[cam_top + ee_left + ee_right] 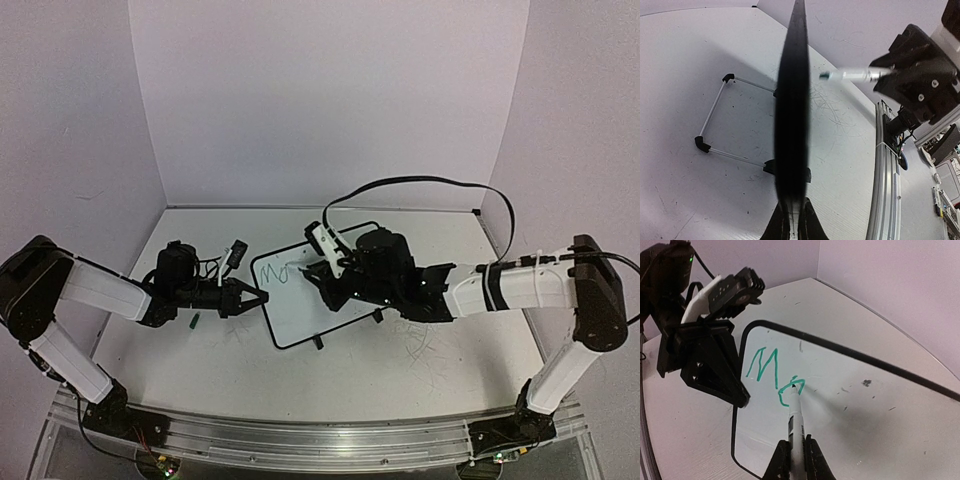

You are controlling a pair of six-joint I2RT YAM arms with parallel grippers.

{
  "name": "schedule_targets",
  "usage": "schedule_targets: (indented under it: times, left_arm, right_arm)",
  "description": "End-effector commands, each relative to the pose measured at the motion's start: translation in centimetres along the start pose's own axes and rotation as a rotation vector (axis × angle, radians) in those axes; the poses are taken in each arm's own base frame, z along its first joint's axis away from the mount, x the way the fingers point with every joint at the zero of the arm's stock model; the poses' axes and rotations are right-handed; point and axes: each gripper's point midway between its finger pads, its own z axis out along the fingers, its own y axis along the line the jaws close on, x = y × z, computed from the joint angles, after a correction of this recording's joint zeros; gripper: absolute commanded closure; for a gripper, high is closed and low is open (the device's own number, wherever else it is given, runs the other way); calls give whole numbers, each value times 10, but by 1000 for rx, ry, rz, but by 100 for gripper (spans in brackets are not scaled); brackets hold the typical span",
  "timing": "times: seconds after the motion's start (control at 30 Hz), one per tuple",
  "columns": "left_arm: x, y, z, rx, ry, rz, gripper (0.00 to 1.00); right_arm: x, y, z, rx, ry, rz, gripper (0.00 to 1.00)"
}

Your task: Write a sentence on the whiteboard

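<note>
The whiteboard [322,312] stands tilted on its black feet mid-table, with a green "M" [762,365] and a partly drawn round letter [789,391] on it. My left gripper [262,298] is shut on the board's left edge; in the left wrist view that edge is a dark blurred bar [792,100] rising from the fingers [781,227]. My right gripper [796,452] is shut on a white marker [797,422], whose tip touches the board at the round letter. The marker [855,75] and the right gripper [920,75] also show in the left wrist view.
A small green cap [194,322] lies on the table under the left arm. The board's wire stand [715,135] reaches back behind it. A black cable [420,182] loops above the right arm. Old scribbles [420,350] mark the tabletop.
</note>
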Motion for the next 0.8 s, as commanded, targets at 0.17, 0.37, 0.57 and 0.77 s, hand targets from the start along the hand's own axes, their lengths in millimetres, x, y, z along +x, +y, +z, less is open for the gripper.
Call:
schedule_targets:
  times: [0.17,0.37,0.57,0.77]
  left_arm:
    - [-8,-2,-4,-15,-23,68,100]
    - [-8,-2,-3,-14,-22,69,100]
    - [-8,-2,-3,-13,-20,70,100]
    - [-8,-2,-3,-12,-19,70,100]
  right_arm:
    - [-18,-12,1,26,-43,-4,100]
    - [-17,-8,3,1,-41,-16,100]
    - [-14,-6,6,-7,-30,-18,100]
    - [-14,-7,10,1,-26,-15,100]
